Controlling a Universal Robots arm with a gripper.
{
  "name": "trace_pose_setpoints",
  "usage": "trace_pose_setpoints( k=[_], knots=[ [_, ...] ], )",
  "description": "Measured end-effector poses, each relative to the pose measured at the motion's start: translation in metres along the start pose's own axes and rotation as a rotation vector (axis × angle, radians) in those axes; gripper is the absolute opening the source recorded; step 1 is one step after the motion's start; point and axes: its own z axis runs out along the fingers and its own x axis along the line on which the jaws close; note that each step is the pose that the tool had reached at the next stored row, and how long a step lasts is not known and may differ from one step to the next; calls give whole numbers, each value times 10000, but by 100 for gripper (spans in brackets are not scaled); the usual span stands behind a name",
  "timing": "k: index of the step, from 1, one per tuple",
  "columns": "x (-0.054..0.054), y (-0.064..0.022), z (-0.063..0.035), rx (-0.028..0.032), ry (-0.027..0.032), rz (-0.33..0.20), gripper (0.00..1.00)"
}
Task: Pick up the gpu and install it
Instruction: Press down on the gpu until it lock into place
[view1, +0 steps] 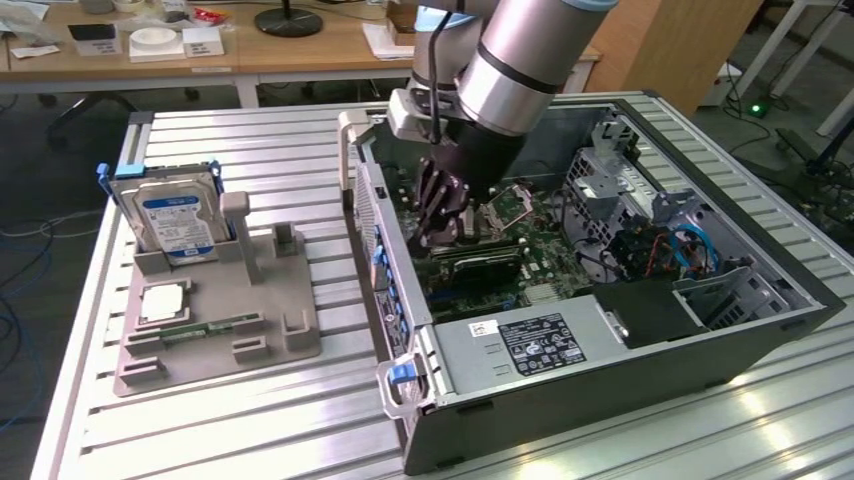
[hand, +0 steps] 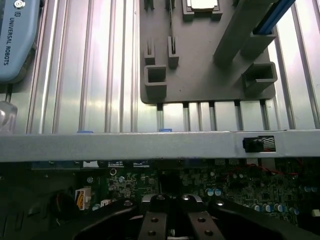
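**Pincer shut inside open computer case, at the graphics card**

Table (view1: 240, 150): ribbed metal top, carrying everything listed below.

Computer case (view1: 641, 350): lies on its side on the part of the table towards the exterior view's right, side panel off, inside exposed. A labelled power supply (view1: 534, 340) sits at the near end. The green motherboard (view1: 541, 262) covers the floor of the case.

Arm (view1: 534, 50): mine, silver and black, reaching from above down into the case.

Grey holder tray (view1: 214, 330): rests flat on the table, towards the exterior view's left, well apart from my pincer. A hard drive (view1: 176, 215) with a blue-and-white label stands upright in its rear slot. A square processor chip (view1: 163, 303) lies flat near its middle. A narrow memory stick (view1: 214, 326) lies just beside the chip.

Gpu (view1: 478, 264): a dark, flat card inside the case, lying along the motherboard between the near case wall and the processor socket. It is off the tray. I cannot tell whether it is fully seated in its slot.

Pincer (view1: 434, 232): clenched, fingers drawn together and pointing down onto the motherboard, directly at the end of the gpu towards the exterior view's left. The fingertips reach the card. I cannot confirm from either view that the card is actually pinched between them.
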Motion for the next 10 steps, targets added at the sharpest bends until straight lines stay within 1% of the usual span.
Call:
trace_pose_setpoints(
  k=[2,4,6,10],
  knots=[
    [-5,4,-19,-38,-5,-7,11],
    [-12,7,-34,-98,-2,-18,11],
    [-15,10,-45,-173,1,-23,11],
    [-21,13,-49,-263,3,-22,11]
  ],
)
